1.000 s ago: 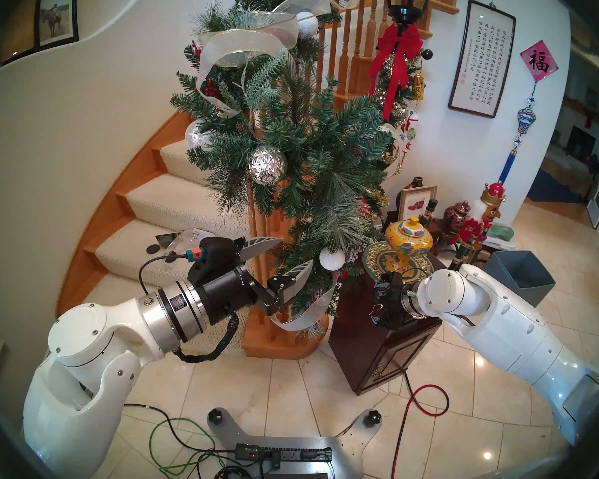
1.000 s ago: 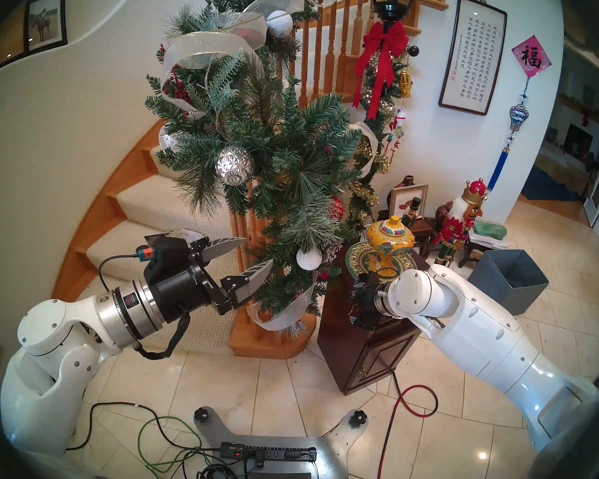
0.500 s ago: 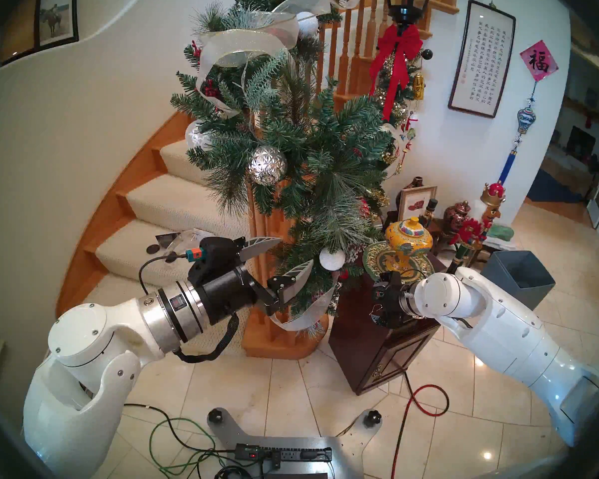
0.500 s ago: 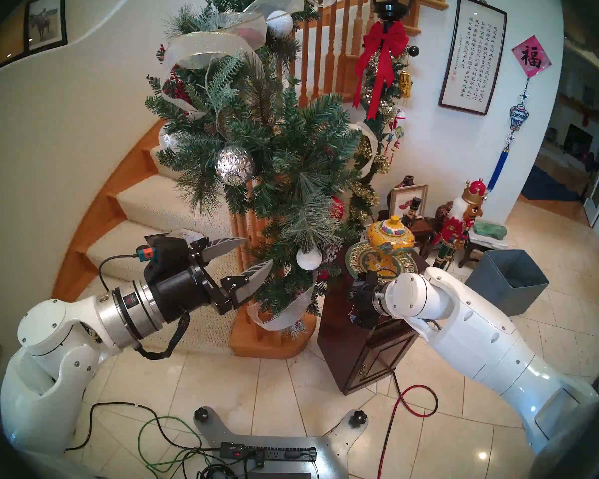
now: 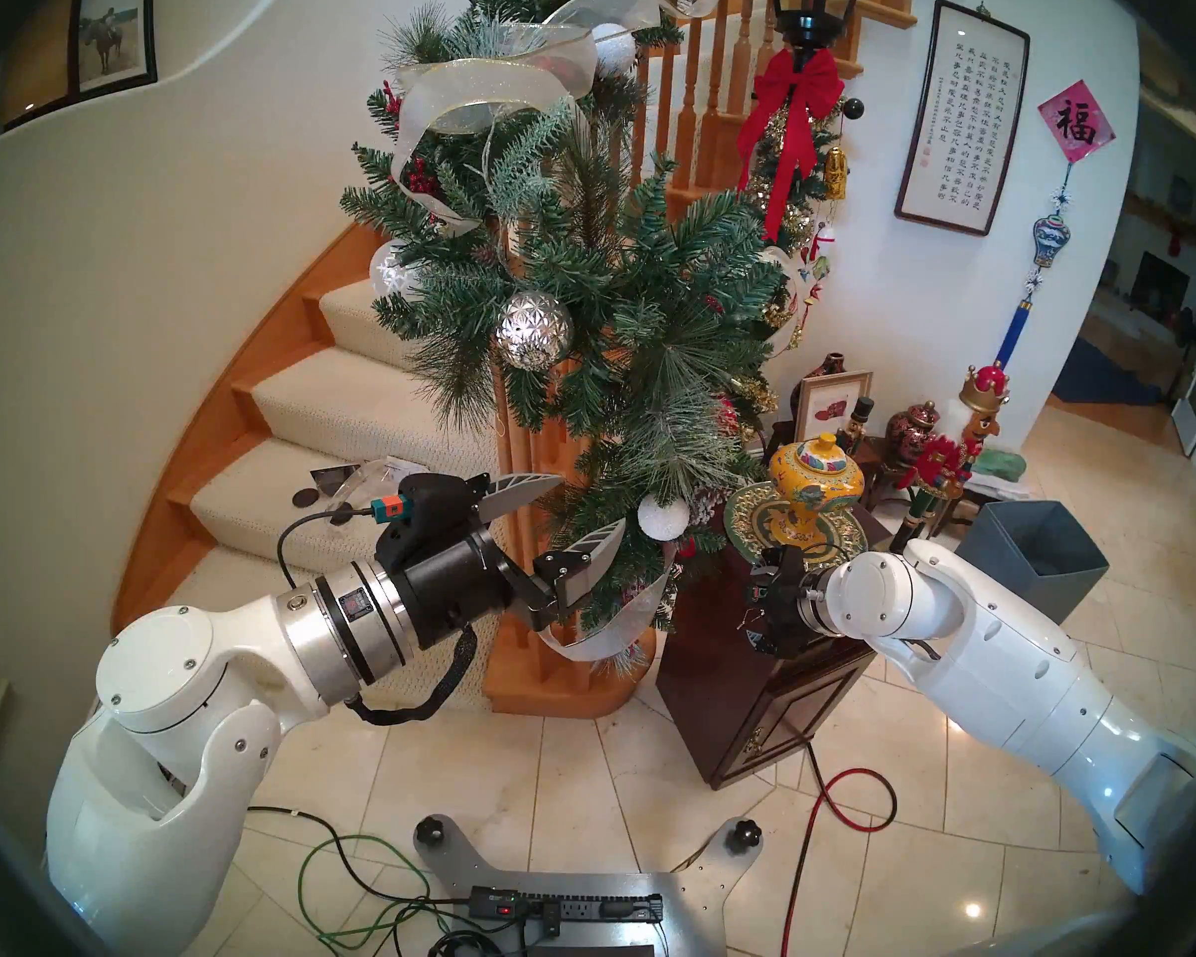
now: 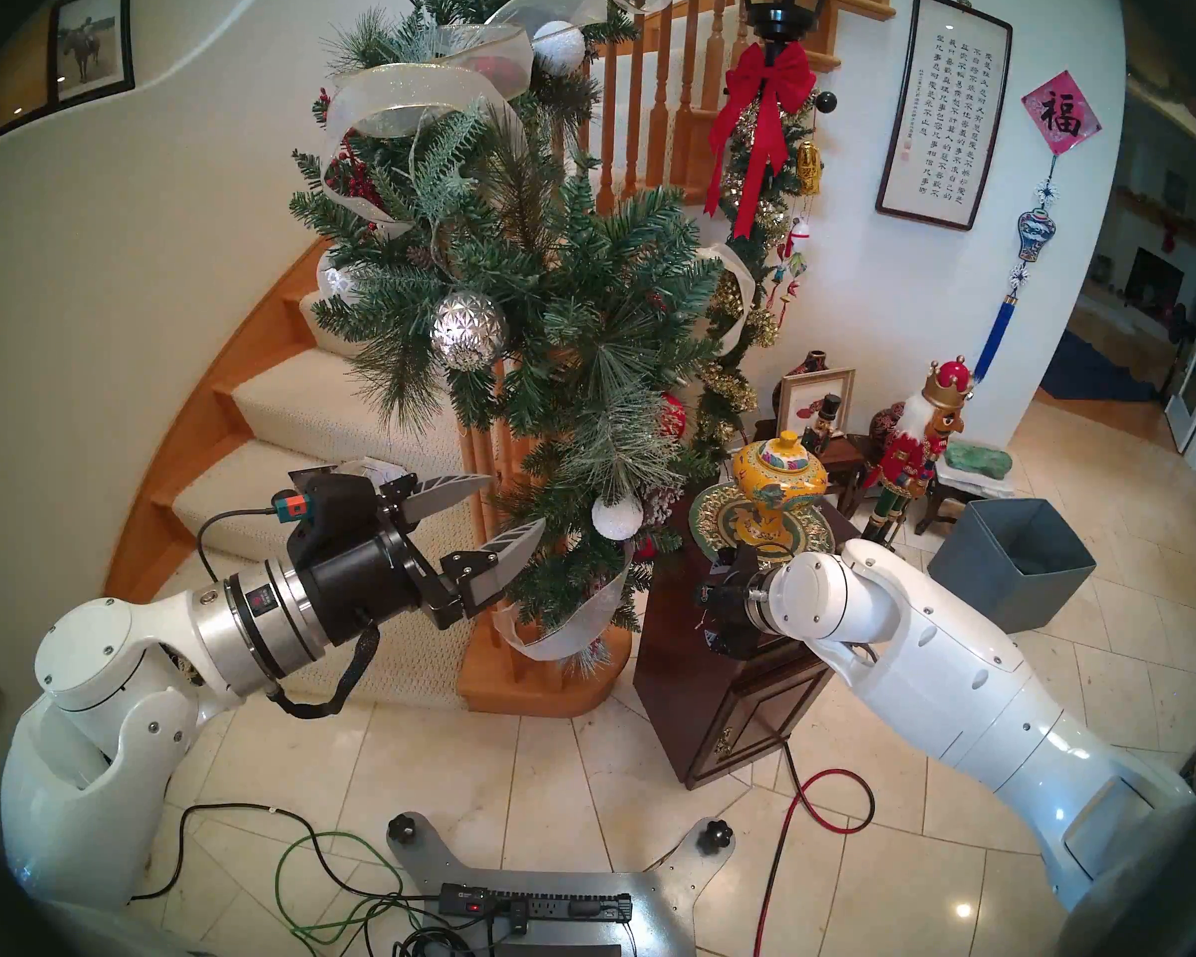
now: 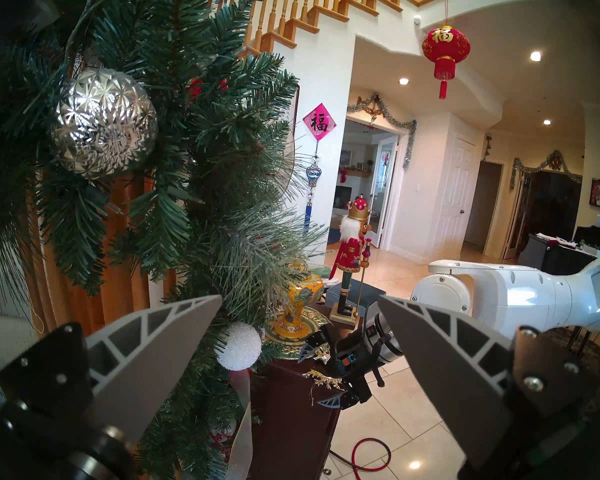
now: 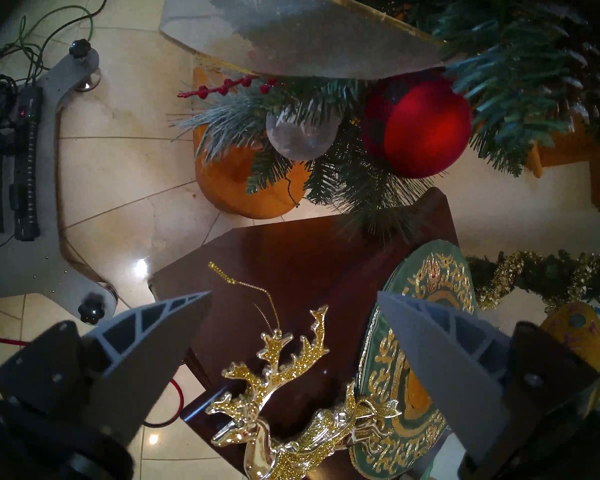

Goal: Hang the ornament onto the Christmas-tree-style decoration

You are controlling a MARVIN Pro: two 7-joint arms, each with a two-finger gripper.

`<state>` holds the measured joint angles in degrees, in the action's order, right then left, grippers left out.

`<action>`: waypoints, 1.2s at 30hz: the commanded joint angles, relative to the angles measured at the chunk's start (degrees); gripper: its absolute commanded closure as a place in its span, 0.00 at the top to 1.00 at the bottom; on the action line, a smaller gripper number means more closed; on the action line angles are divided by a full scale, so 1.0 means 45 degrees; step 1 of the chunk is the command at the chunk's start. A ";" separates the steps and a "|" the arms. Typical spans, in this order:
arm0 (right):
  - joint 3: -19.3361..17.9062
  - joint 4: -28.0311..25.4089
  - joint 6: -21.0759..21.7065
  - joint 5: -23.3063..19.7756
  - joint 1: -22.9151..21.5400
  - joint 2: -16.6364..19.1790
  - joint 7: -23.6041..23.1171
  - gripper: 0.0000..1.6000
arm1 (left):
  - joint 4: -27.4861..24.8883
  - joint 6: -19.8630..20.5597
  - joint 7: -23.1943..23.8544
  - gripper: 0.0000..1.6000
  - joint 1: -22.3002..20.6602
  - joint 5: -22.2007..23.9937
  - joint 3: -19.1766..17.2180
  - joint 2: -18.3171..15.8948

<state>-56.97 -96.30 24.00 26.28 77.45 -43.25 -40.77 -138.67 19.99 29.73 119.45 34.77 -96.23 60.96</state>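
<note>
Both arms wear glossy white shells dotted with small screws. Behind the left gripper (image 5: 567,513) come a black cylinder, a ribbed silver collar and a sleeved black cable. Its jaws are grey, ribbed, leaf-shaped blades on black brackets, as on the right gripper (image 8: 293,334).

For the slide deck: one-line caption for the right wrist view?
Open right gripper poised over the gold reindeer lying on the dark cabinet, below the garland.
</note>
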 commanded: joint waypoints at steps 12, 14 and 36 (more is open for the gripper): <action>0.0096 0.0303 -0.0015 0.0380 -0.0397 -0.0379 0.0077 1.00 | -0.0069 -0.0020 0.0006 1.00 -0.0010 0.0004 -0.0014 0.0006; 0.0127 0.0348 -0.0021 0.0451 -0.0423 -0.0424 0.0092 1.00 | -0.0069 -0.0020 0.0006 1.00 -0.0010 0.0004 -0.0014 0.0006; 0.0151 0.0501 -0.0127 0.0676 -0.0515 -0.0582 -0.0057 0.78 | -0.0069 -0.0020 0.0006 1.00 -0.0010 0.0004 -0.0014 0.0006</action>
<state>-56.05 -93.89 23.61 29.17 76.01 -46.09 -40.73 -138.67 19.99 29.73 119.45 34.76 -96.23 60.96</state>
